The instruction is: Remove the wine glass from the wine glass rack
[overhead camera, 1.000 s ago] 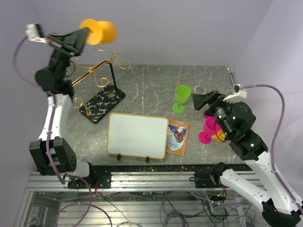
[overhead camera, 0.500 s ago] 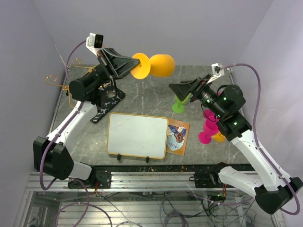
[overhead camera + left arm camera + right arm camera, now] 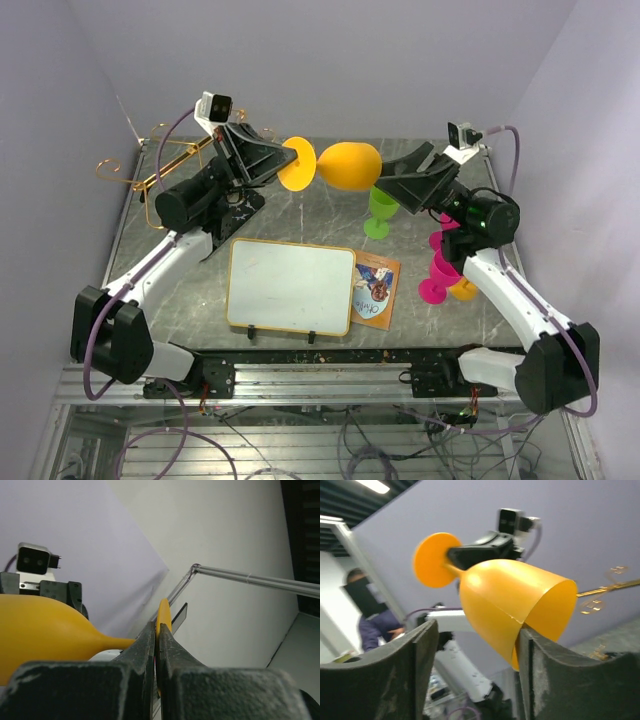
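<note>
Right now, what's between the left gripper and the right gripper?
The orange wine glass, lying sideways in the air: the left gripper pinches its foot, and its bowl sits between the right gripper's open fingers. The top view shows it.

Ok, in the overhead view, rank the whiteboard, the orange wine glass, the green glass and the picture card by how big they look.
1. whiteboard
2. orange wine glass, held up nearer the camera, so its rank is unsure
3. picture card
4. green glass
</note>
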Tool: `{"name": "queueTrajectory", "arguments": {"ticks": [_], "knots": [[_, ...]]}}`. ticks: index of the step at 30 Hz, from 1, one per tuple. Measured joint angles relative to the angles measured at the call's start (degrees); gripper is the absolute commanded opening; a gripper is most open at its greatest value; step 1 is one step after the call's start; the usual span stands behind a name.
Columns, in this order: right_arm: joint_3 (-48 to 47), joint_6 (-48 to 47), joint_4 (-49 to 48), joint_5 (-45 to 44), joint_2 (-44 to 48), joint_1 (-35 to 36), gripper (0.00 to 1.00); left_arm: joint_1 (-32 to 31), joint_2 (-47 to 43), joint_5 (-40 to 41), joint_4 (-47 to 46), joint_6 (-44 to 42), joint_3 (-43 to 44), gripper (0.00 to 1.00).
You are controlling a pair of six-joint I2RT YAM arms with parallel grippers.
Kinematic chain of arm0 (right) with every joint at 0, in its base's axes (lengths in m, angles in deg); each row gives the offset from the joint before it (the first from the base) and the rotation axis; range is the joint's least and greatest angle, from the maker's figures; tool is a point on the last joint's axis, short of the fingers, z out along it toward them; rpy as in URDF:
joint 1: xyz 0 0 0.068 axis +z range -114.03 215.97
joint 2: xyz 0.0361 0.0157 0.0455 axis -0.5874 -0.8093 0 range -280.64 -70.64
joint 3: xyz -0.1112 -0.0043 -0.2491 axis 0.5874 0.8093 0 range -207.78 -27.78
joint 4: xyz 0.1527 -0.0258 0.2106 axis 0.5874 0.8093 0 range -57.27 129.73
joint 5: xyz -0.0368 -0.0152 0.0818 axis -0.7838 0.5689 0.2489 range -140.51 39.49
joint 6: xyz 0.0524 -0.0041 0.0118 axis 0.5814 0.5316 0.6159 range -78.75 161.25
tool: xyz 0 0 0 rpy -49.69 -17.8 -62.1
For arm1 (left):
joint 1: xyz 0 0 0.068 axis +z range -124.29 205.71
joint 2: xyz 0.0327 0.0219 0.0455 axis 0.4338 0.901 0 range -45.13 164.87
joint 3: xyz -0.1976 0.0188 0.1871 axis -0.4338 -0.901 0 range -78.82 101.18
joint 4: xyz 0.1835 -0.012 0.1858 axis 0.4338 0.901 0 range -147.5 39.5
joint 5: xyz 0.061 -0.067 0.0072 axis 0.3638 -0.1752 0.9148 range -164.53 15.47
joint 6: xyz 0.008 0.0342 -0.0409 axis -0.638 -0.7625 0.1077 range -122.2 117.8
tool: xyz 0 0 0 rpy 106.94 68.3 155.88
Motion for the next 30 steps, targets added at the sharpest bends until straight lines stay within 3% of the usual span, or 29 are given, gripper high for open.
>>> {"name": "queueTrajectory", "arguments": {"ticks": [4, 6, 7, 10, 12, 13, 15, 16, 22, 30], "knots": [[0.2, 12.4, -16.8, 1.2, -4.1, -0.2, 0.23, -0.3, 0.0, 0.8, -3.2, 2.2, -0.2, 0.08], [0.5, 16.1, -21.0, 1.2, -5.4, -0.3, 0.05, -0.4, -0.2, 1.2, -3.4, 2.4, -0.3, 0.14], [0.5, 16.9, -21.7, 1.2, -5.6, -0.4, 0.00, -0.5, -0.4, 1.3, -3.3, 2.3, -0.5, 0.20], [0.8, 19.4, -21.9, 0.6, -4.9, -0.3, 0.00, -0.6, -1.7, 2.0, -2.4, 0.2, -1.9, 0.44], [0.9, 18.6, -20.9, 0.2, -3.1, 0.0, 0.00, -0.2, -2.8, 2.2, 0.1, -2.8, -3.1, 0.69], [1.0, 17.3, -17.5, -0.7, -1.2, 0.1, 0.00, -0.3, -3.3, 2.1, 1.6, -4.4, -3.7, 0.82], [1.5, 14.0, -9.6, -3.7, 3.1, 0.0, 0.00, -0.3, -4.7, 2.0, 5.8, -7.8, -4.7, 0.96], [1.4, 11.5, -3.1, -6.4, 5.9, 0.0, 0.00, -0.3, -6.0, 1.9, 9.1, -9.9, -5.1, 0.99], [-7.3, 1.8, 33.7, -24.2, 12.9, 0.0, 0.00, -0.3, -13.9, 3.3, 29.0, -22.9, -5.3, 1.00], [-23.4, -3.6, 68.9, -38.9, 1.8, 0.2, 0.00, -0.3, -23.1, 13.8, 62.6, -40.9, -3.3, 1.00]]}}
